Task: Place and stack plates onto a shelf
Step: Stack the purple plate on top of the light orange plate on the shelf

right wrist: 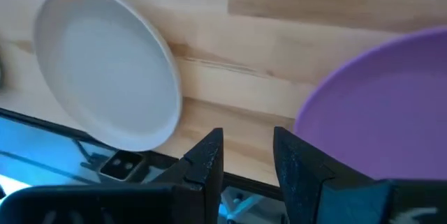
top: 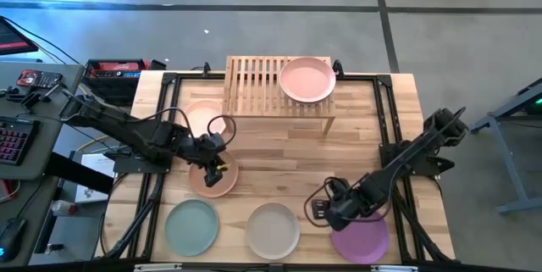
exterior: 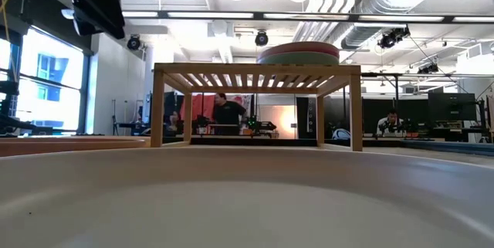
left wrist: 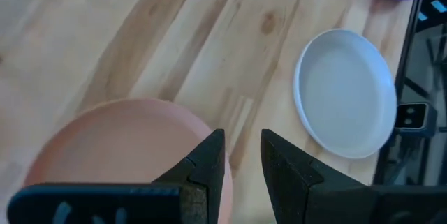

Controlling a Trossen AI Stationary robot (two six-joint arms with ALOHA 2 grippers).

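Left gripper [top: 217, 169], in the left-centre of the high view, hangs over the near rim of the peach plate [top: 213, 175]; its wrist view shows the fingers [left wrist: 209, 161] parted by a narrow gap and holding nothing, the plate's rim lying just under and to the left of them. Right gripper [top: 326, 211], lower right of centre, likewise stands slightly open and empty, beside the purple plate [top: 361, 236], whose edge lies just to its right in the wrist view. Shelf [top: 254, 86] sits at upper centre, with a pink plate [top: 306, 79] resting on its right half and its left half bare. A pale pink plate [top: 203, 116] lies just left of the shelf; mint [top: 191, 226] and beige [top: 273, 230] plates occupy the lower edge. Being round, the plates offer no long axis; each gripper probably needs only a rim pinch, and the left arm is nearer the shelf's free half.
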